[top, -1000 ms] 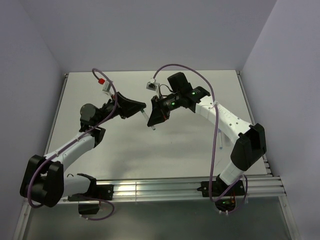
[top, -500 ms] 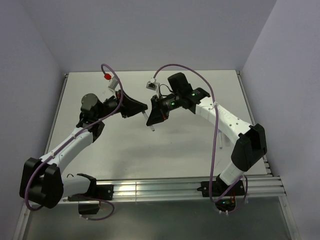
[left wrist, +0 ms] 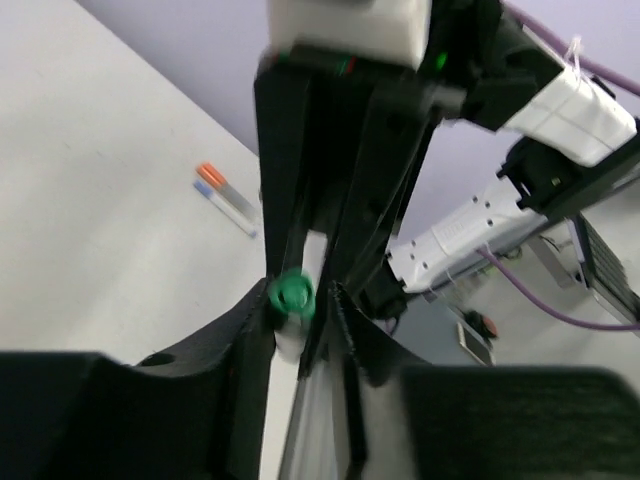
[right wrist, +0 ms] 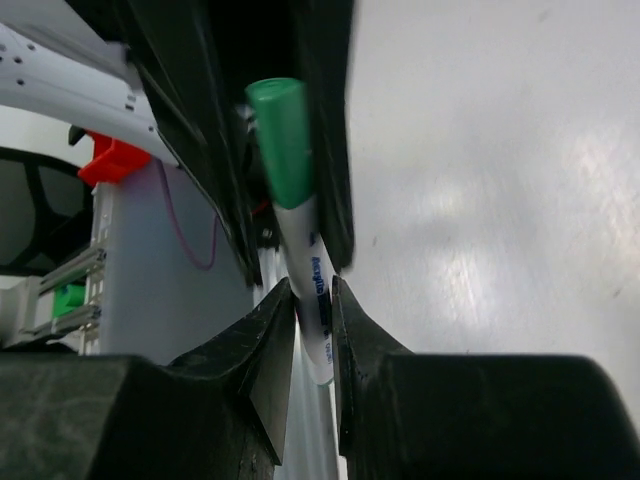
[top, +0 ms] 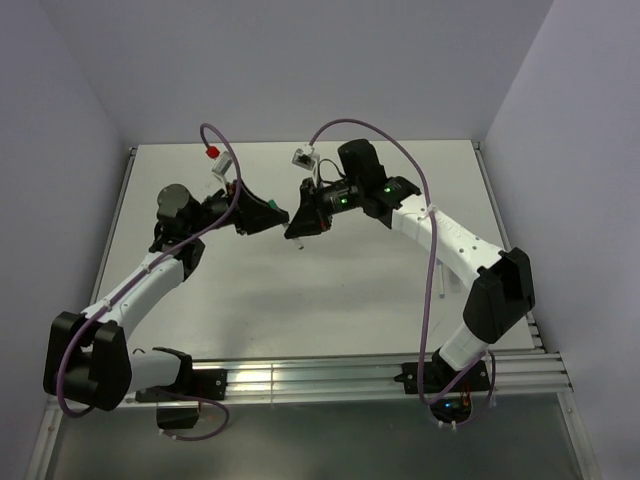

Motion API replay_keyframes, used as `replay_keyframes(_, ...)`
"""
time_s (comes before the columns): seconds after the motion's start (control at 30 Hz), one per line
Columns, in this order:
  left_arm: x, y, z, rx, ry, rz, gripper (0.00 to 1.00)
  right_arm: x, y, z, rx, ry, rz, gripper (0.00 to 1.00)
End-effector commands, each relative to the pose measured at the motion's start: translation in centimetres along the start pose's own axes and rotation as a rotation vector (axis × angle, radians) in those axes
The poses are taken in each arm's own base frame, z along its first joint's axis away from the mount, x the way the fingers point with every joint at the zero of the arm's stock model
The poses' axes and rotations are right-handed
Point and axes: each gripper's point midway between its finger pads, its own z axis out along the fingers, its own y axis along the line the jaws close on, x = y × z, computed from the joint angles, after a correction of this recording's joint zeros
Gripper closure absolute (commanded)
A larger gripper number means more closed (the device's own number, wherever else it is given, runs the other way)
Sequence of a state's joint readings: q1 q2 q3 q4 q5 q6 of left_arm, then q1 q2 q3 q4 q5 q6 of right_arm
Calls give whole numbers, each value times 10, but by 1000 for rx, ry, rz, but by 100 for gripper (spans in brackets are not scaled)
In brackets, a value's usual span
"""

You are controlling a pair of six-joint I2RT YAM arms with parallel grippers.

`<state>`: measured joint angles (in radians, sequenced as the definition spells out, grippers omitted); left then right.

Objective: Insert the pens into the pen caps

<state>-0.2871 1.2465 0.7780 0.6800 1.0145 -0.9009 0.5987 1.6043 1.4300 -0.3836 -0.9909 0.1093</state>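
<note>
- Step in hand, as judged: releasing the cap (right wrist: pixel 280 125) on the pen (right wrist: pixel 303 255). Green cap already over the tip; full seating not confirmable.
- Located in mid-air over the middle of the table (top: pixel 330 300), between the two meeting arms, clear of the surface.
- Right gripper (right wrist: pixel 312 298): pressed together on the pen barrel just below the cap, pinching it firmly.
- Left gripper (left wrist: pixel 298 300): fingers either side of the cap and very near it. Opening to let go of it.
- Next move, as judged: calls for a clean release of the cap without dragging it sideways, with a steady hold on the barrel throughout.
- Count of pens: three seen. One held; two loose pens (left wrist: pixel 228 200) lying side by side on the table, well apart from the grippers, one with an orange end, one with a blue end.
- Count of caps: one certain, the green. Blue end on a loose pen possibly a second cap; too small to tell.
</note>
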Motion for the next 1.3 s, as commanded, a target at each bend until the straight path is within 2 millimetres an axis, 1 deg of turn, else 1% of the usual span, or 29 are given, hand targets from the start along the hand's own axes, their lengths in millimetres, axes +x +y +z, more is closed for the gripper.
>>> replay_keyframes(0.0, 54, -38, -12, 175, 264, -132, 66, -89, 2, -32, 105, -276, -270, 100)
replay_keyframes(0.1, 45, -40, -10, 169, 236, -109, 59, -87, 0, -31, 101, -272, -261, 100)
replay_keyframes(0.3, 30, -45, -13, 171, 178, -84, 59, -84, 1, -31, 101, -271, -258, 100)
replay_keyframes(0.37, 27, -47, -15, 176, 167, -68, 59, -83, 3, -33, 104, -274, -260, 100)
replay_keyframes(0.47, 30, -48, -20, 177, 170, -45, 58, -84, 5, -36, 109, -281, -265, 100)
replay_keyframes(0.53, 35, -43, -23, 157, 184, -60, 57, -88, 3, -42, 123, -294, -270, 100)
replay_keyframes(0.57, 35, -39, -27, 144, 179, -18, 53, -91, 4, -47, 136, -307, -276, 100)
replay_keyframes(0.6, 36, -36, -29, 132, 185, -11, 50, -94, 0, -54, 152, -318, -268, 100)
replay_keyframes(0.63, 37, -29, -33, 93, 195, -54, 45, -95, -1, -60, 160, -327, -256, 100)
replay_keyframes(0.67, 36, -25, -35, 83, 194, 4, 44, -97, -1, -67, 175, -342, -250, 100)
replay_keyframes(0.7, 35, -22, -38, 65, 194, 14, 42, -94, -13, -79, 211, -354, -217, 100)
replay_keyframes(0.73, 34, -18, -42, 30, 199, -10, 35, -90, -17, -85, 232, -356, -183, 100)
replay_keyframes(0.77, 32, -13, -44, 16, 199, 54, 34, -88, -19, -96, 266, -365, -170, 100)
replay_keyframes(0.8, 29, -8, -46, -14, 195, 70, 31, -75, -33, -102, 322, -359, -125, 100)
replay_keyframes(0.83, 25, -6, -49, -49, 199, 55, 22, -62, -40, -117, 379, -349, -88, 100)
replay_keyframes(0.87, 24, 0, -51, -73, 207, 109, 7, -49, -49, -123, 420, -331, -60, 100)
replay_keyframes(0.9, 22, 4, -53, -100, 211, 130, 5, -26, -66, -128, 495, -304, 0, 100)
replay_keyframes(0.93, 19, 10, -54, -153, 216, 127, 4, -7, -72, -141, 550, -278, 34, 100)
replay_keyframes(0.97, 18, 14, -55, -170, 219, 165, 4, 9, -79, -147, 589, -253, 63, 100)
replay_keyframes(1.0, 15, 16, -55, -187, 221, 169, 3, 38, -93, -154, 668, -195, 133, 100)
replay_keyframes(1.03, 13, 22, -55, -212, 219, 178, 0, 52, -103, -169, 736, -165, 136, 100)
replay_keyframes(1.07, 11, 25, -55, -224, 218, 182, 0, 68, -114, -178, 800, -118, 151, 100)
replay_keyframes(1.1, 7, 25, -54, -231, 220, 179, 0, 94, -124, -190, 892, -36, 214, 100)
replay_keyframes(1.13, 7, 28, -54, -234, 222, 172, 0, 113, -134, -195, 923, 31, 240, 100)
replay_keyframes(1.17, 6, 28, -53, -234, 222, 172, 1, 129, -142, -205, 957, 63, 291, 100)
replay_keyframes(1.2, 5, 29, -53, -236, 220, 179, 1, 154, -147, -211, 990, 119, 357, 100)
replay_keyframes(1.23, 5, 30, -53, -237, 217, 175, 0, 172, -155, -215, 1002, 162, 424, 100)
replay_keyframes(1.27, 5, 30, -53, -231, 215, 174, 0, 184, -160, -225, 1026, 169, 490, 100)
